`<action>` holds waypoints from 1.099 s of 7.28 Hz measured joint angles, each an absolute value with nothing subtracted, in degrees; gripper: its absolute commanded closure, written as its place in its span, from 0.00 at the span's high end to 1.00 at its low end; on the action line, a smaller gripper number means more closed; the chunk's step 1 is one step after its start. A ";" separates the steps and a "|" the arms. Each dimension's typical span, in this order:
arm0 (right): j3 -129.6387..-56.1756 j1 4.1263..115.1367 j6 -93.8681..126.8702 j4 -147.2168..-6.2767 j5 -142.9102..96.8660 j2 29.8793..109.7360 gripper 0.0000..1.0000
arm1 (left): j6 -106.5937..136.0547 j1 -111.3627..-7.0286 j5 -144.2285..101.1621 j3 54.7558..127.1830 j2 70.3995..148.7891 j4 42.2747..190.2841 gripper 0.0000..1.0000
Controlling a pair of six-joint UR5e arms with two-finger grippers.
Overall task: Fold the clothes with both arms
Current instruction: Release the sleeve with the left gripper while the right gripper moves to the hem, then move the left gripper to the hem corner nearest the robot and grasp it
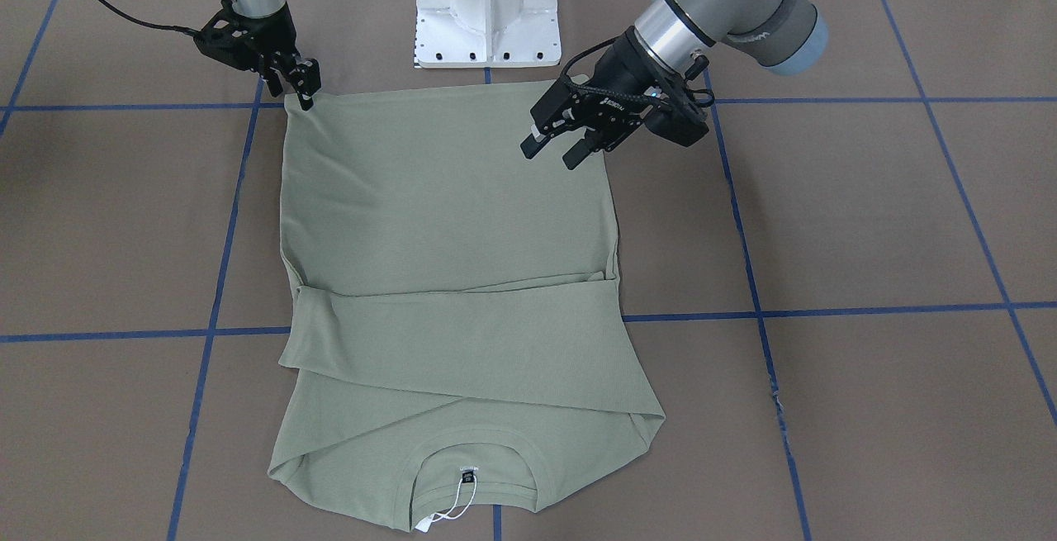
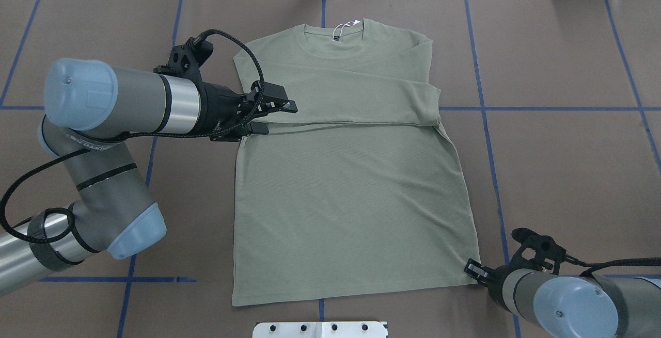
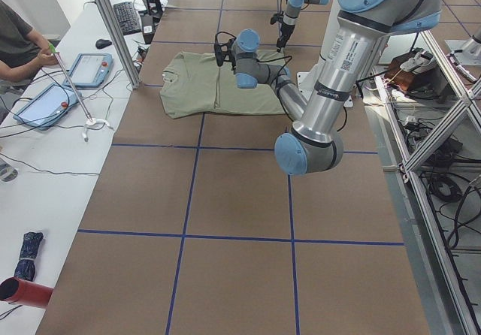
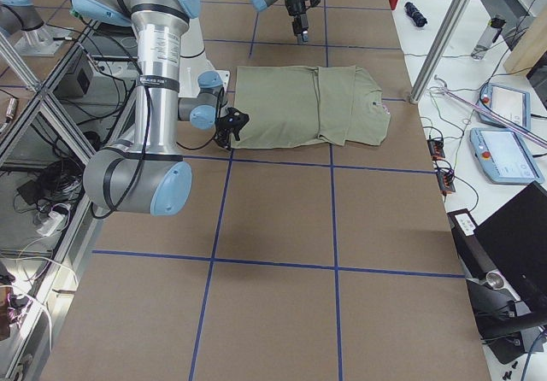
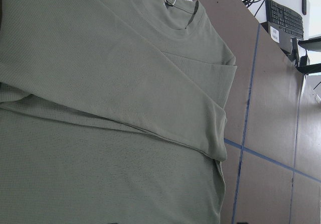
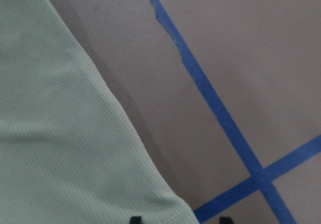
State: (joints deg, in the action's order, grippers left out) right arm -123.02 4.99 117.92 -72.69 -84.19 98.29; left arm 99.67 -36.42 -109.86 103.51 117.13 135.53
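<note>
Apparently shirt (image 1: pixel 446 219) corner betw. R fingers (image 6: pixel 135 220)

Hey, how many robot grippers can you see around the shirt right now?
2. The left gripper is over the side edge of the shirt by the folded sleeves; the right gripper is at the hem corner nearest the robot. None seem hidden.

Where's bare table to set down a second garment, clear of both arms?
Free: the table past the olive shirt on the robot's right, ahead of the right end effector; also the far-left corner. Crowded: the shirt's left side under the left arm and left end effector, and the near edge by the white pedestal.
</note>
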 measured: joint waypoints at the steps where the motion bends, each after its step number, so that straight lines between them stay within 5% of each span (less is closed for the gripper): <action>1: -123.03 4.80 118.29 -72.69 -84.25 98.32 0.00 | 99.69 -36.43 -109.86 103.49 117.15 135.51 0.83; 5: -127.90 4.01 118.56 -73.15 -84.96 98.34 0.00 | 103.02 -35.12 -109.84 105.26 114.25 132.30 0.83; 8: -129.53 4.03 118.56 -73.40 -85.05 98.38 0.00 | 105.79 -21.54 -100.69 115.62 105.11 119.06 0.80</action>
